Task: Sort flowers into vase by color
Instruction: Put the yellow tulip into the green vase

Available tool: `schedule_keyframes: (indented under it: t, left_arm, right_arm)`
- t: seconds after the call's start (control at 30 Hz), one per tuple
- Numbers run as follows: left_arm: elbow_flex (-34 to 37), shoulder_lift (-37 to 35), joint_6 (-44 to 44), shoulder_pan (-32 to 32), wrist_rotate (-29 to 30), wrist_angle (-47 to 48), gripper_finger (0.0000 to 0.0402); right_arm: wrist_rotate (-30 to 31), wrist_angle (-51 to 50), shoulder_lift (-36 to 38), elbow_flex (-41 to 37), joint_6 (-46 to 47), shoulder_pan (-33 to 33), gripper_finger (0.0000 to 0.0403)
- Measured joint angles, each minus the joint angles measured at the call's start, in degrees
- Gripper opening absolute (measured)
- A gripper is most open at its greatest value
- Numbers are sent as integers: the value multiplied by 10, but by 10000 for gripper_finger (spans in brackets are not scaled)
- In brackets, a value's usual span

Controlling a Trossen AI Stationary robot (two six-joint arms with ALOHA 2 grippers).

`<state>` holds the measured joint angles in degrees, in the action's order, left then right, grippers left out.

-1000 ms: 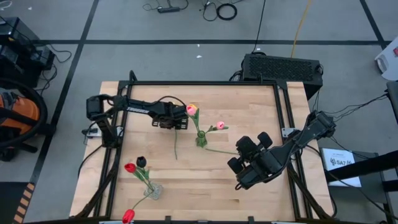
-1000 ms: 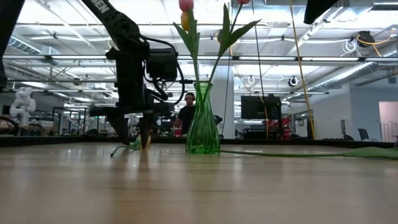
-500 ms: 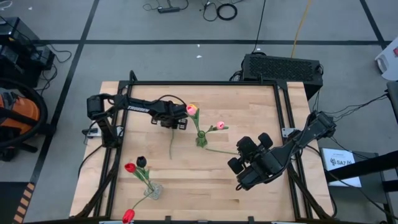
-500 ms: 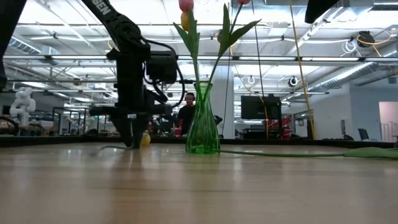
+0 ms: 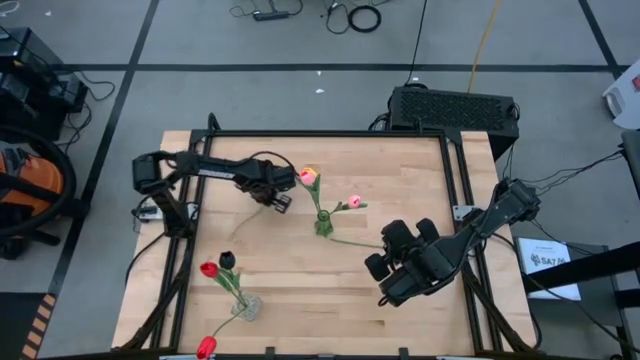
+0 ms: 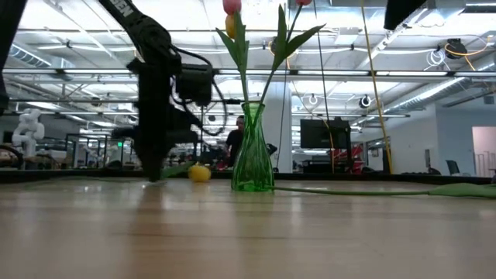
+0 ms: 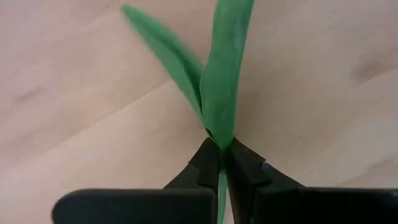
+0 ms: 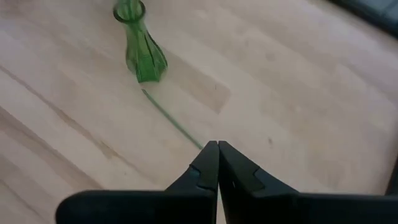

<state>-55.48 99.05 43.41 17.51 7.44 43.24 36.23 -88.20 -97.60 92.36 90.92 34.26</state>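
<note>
Left gripper (image 7: 221, 155) pinched on yellow tulip (image 6: 199, 173) stem at leaf base, for lifting toward green vase (image 5: 323, 224), frame centre. Right gripper (image 8: 217, 152) pressed together, idle lower right.

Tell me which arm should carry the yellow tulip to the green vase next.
Left. The left gripper is already shut on the yellow tulip stem, just beside the green vase. The right gripper is shut, empty and farther off.

Bright, even overhead light, ceiling lamps (image 6: 372, 58) glaring, soft shadows on the table (image 5: 400, 160), blurred close-up leaves (image 7: 217, 81)
</note>
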Motion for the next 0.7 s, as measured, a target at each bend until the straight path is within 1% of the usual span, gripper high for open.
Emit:
schedule_keyframes:
  t: [0.17, 0.23, 0.33, 0.53, 0.6, 0.7]
  left_arm:
    - [-2, -87, -11, 10, 37, 52, 13]
    - [0, -127, -24, 16, 45, 88, 13]
    - [-1, -199, -36, 23, 51, 92, 12]
    - [-2, -345, -65, 32, 53, 42, 12]
    - [-2, -388, -78, 32, 52, 25, 12]
    - [-2, -450, -92, 30, 40, 3, 11]
  right_arm:
    - [-52, -7, -1, 0, 36, 14, 0]
    - [-64, -5, -4, 0, 70, 23, 0]
    - [-67, -4, -4, 0, 135, 40, 0]
    - [-71, 17, -4, 0, 246, 85, 0]
    - [-88, 28, -4, -9, 276, 95, 0]
    - [-119, 44, -4, -49, 317, 103, 0]
